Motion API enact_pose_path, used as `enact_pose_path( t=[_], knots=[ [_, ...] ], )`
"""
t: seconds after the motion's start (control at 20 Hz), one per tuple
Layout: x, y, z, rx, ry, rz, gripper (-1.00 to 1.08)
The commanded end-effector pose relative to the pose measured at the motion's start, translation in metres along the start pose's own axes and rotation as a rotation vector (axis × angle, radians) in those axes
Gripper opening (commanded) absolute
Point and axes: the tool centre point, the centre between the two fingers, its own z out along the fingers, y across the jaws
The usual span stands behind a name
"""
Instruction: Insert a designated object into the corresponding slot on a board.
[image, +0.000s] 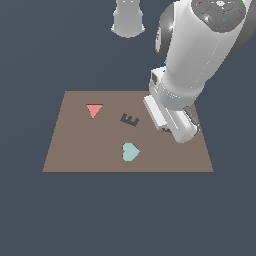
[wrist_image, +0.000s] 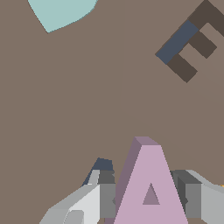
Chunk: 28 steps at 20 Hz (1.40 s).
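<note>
In the wrist view, nearest the camera, the gripper (wrist_image: 148, 197) has its two grey fingers (wrist_image: 107, 197) closed against the sides of the lilac letter "A" block (wrist_image: 151, 183), one finger on each leg of the letter. The block is held flat between them, its flat face toward the camera and its apex pointing away over the brown board (wrist_image: 87, 109). Just beside one finger, a small dark blue-grey patch shows on the board; whether it is part of the A-shaped slot cannot be told. Farther off across bare board lies the dark letter "E" recess (wrist_image: 192, 48), with one long stroke showing slate blue and the rest near-black. Farthest, at the picture's edge, is part of the teal heart (wrist_image: 61, 13).

The exterior view shows none of that grip: the white arm's wrist and hand (image: 175, 117) come down over the board (image: 75, 150) near its edge on the exterior view's right and hide the fingers, the A block and whatever lies beneath them. This view does show the whole board, with the teal heart (image: 130, 151) nearest, the "E" recess (image: 129, 120) beyond it, and a pink-red triangle (image: 94, 110) toward the exterior view's left, a shape the wrist view does not include. The robot's base (image: 128, 20) stands beyond the board.
</note>
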Motion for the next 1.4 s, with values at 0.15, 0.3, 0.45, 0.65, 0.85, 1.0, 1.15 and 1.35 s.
enact_pose_path(
  t=[0.15, 0.3, 0.45, 0.65, 0.85, 1.0, 1.15, 1.35],
  knots=[
    [-0.012, -0.015, 0.000, 0.000, 0.000, 0.099, -1.00],
    [-0.016, -0.021, -0.001, 0.000, 0.000, 0.136, -1.00],
    [-0.018, -0.026, -0.001, 0.000, 0.000, 0.164, -1.00],
    [-0.020, -0.030, -0.001, 0.000, 0.000, 0.186, -1.00],
    [-0.020, -0.030, 0.000, 0.000, 0.000, 0.187, -1.00],
    [-0.020, -0.031, 0.003, -0.001, 0.000, 0.189, -1.00],
    [-0.020, -0.031, 0.009, -0.001, -0.001, 0.191, -1.00],
    [-0.020, -0.031, 0.009, -0.001, -0.001, 0.191, 1.00]
  ],
)
